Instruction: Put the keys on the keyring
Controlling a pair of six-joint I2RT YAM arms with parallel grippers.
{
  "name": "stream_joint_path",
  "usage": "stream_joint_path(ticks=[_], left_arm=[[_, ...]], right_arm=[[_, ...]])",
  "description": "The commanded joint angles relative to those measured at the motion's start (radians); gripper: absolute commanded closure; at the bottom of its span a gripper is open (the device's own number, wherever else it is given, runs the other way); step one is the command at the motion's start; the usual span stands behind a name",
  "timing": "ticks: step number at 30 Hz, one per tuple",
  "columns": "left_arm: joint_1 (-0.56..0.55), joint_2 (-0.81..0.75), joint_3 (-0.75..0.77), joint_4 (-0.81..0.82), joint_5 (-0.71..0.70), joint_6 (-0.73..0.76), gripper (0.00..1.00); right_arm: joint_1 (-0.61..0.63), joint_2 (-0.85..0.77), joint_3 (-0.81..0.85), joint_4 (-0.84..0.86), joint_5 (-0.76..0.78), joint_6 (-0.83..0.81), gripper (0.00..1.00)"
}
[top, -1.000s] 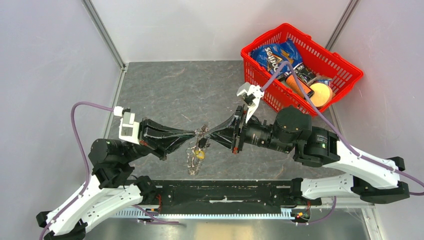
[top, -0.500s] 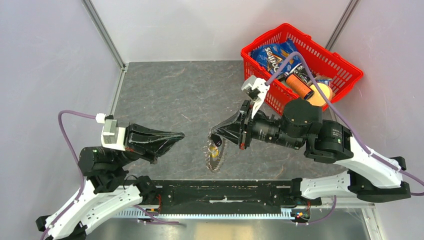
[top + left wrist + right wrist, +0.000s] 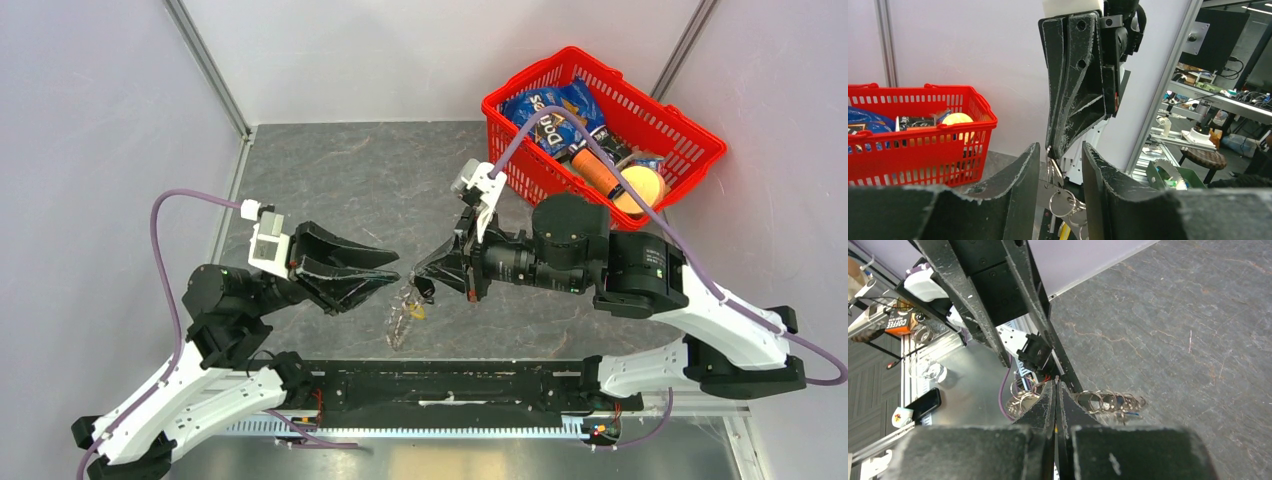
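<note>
**Left arm came back to the hanging keyring**

Half a second before, the left arm had been drawn back with its jaws together; since then it had swung forward again, and the left gripper stood with its jaws parted, reaching level towards the middle of the table. Its two fingers were just short of the tip of the right gripper, apart from it.

From the opposite side the right arm stretched level towards the left, having shifted a little that way. Its jaws were clenched on the top of the keyring, which dangled below the tip, above the table near the front edge, its loops and silver keys bunched together. A yellow-headed key showed against the bunch; whether it was threaded on could not be told, perhaps only hanging beside it.

Well behind the right arm, in the far right corner, stood a red basket holding a blue chip bag and an orange can. The right arm's purple cable arched across the basket's near side.
</note>
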Motion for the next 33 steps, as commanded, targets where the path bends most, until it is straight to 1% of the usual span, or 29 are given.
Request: stream_joint_path(ticks=[1,7,13,19,33], left_arm=[[0.001,0.012,0.06,-0.061,0.014,0.006,0.57],[0.001,0.025,0.06,-0.097,0.032,0.028,0.56],[0.0,0.047,0.068,-0.117,0.083,0.034,0.56],[0.002,0.06,0.078,-0.151,0.098,0.045,0.56],[0.001,0.064,0.077,-0.147,0.139,0.045,0.56]], right_arm=[[0.0,-0.003,0.066,0.031,-0.059,-0.03,1.0],[0.0,-0.006,0.082,0.005,-0.122,-0.039,1.0],[0.0,0.01,0.119,-0.043,-0.143,-0.047,1.0],[-0.001,0.024,0.137,-0.057,-0.149,-0.05,1.0],[0.0,0.051,0.147,-0.066,-0.119,-0.066,1.0]])
